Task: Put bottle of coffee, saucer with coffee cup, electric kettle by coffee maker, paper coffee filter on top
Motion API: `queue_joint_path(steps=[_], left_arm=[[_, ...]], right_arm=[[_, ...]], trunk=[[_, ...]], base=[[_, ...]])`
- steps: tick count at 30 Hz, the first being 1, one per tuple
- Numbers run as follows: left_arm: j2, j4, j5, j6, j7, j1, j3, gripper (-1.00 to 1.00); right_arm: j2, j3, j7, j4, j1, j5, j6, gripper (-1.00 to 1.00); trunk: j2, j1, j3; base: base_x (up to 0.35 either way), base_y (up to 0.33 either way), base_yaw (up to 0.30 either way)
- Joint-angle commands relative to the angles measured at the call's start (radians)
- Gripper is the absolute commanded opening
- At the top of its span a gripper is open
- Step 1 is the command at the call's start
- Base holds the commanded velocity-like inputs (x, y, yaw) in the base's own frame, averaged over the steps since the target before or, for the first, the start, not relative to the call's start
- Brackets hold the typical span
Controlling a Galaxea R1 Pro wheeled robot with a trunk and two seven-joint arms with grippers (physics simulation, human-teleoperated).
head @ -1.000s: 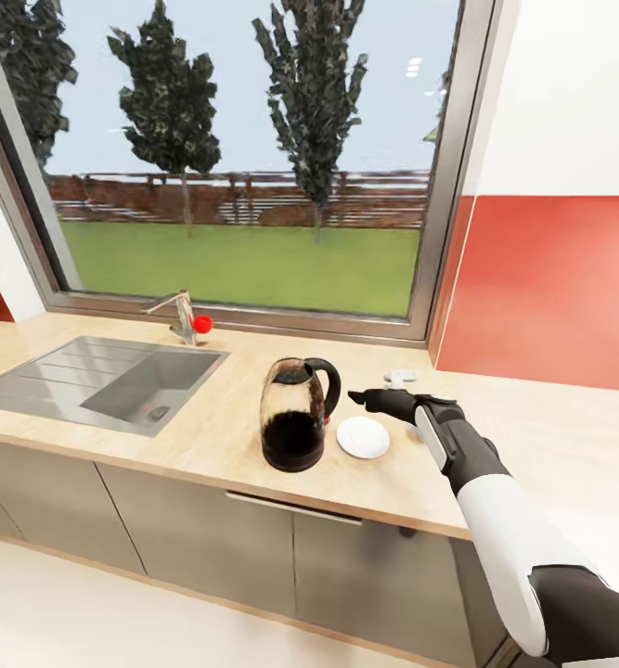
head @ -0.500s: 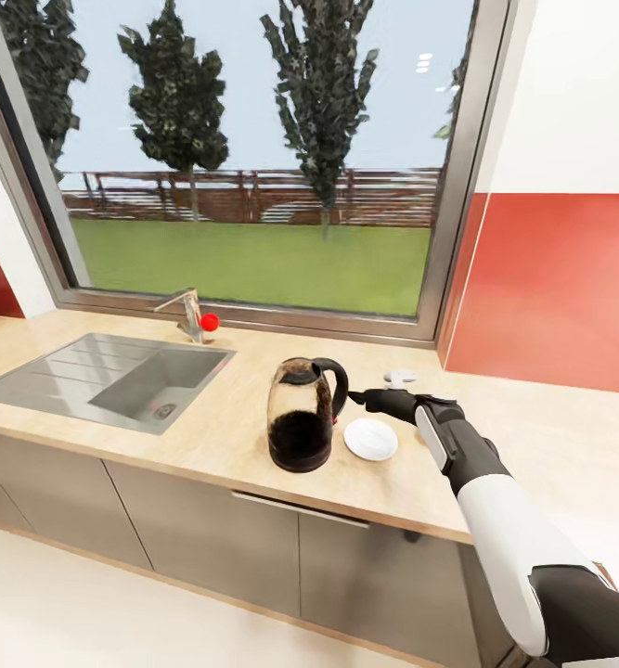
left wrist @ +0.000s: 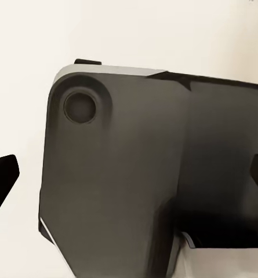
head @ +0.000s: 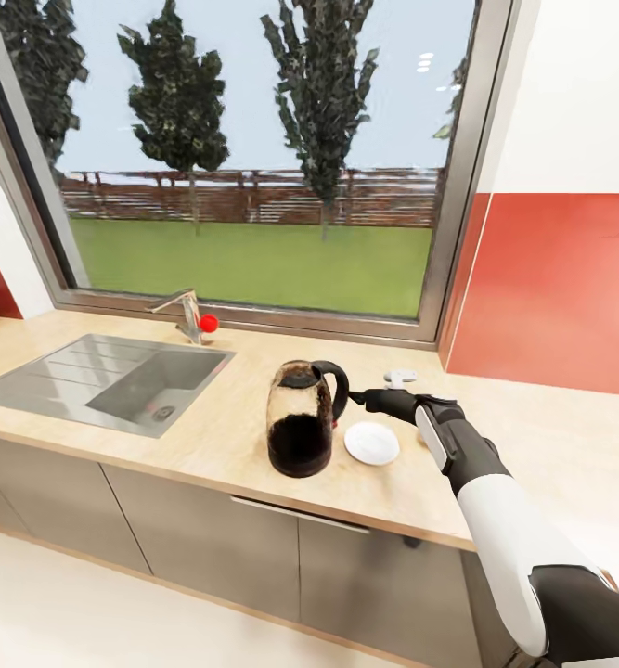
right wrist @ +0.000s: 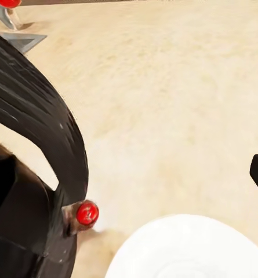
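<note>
Glossy glass electric kettle (head: pixel 300 422) and smooth white saucer (head: pixel 371 443) on matt wood-look countertop (head: pixel 207 427).

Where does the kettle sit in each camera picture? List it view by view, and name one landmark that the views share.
Head view: the kettle stands mid-counter, between the sink and the saucer.
Left wrist view: not in it.
Right wrist view: the kettle's black handle curves along one edge, its red switch near the base.
Shared landmark: the white saucer beside the kettle.
</note>
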Motion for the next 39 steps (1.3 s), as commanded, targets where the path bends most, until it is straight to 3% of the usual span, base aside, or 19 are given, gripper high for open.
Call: queue_joint_path(steps=[1, 39], left_arm=[[0.0, -0.001, 0.003, -0.002, -0.001, 0.0, 0.006, 1.0], [0.0, -0.001, 0.003, -0.002, -0.001, 0.001, 0.006, 1.0]], right_arm=[[0.0, 0.0, -0.001, -0.001, -0.001, -0.008, 0.007, 1.0], [0.0, 0.0, -0.001, -0.001, -0.001, -0.007, 0.008, 1.0]], trunk=[[-0.001, 0.0, -0.001], [-0.001, 0.0, -0.001]], base=[[0.097, 0.0, 0.0], [0.029, 0.036, 0.0]])
